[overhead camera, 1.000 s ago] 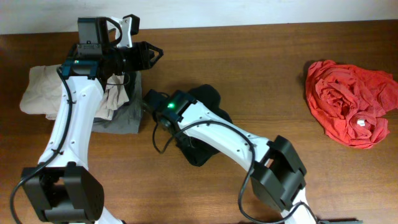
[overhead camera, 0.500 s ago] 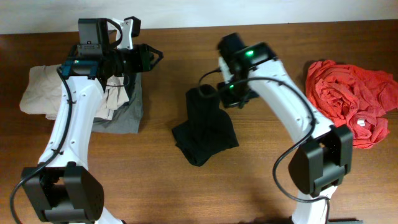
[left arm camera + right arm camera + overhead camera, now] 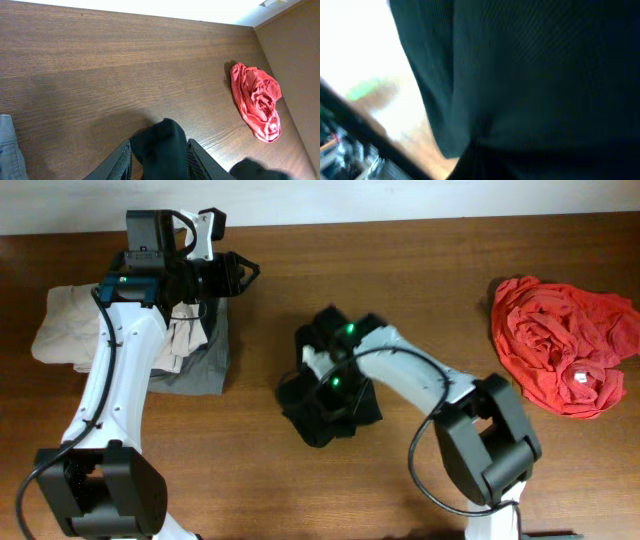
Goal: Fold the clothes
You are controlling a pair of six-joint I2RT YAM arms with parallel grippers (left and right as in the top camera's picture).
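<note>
Black shirt (image 3: 325,405) bunched in a heap on the tabletop (image 3: 420,270), well left of the red garment (image 3: 565,345). Right pincer (image 3: 328,375) down on the heap, jaws together. Its wrist view is blurred, all black fabric, so can't tell if cloth is pinched. Left pincer (image 3: 243,275) much farther left of the red garment, jaws partly apart, by the beige and grey pile (image 3: 70,330).

right jaws buried in blurred black shirt (image 3: 530,75)
</note>
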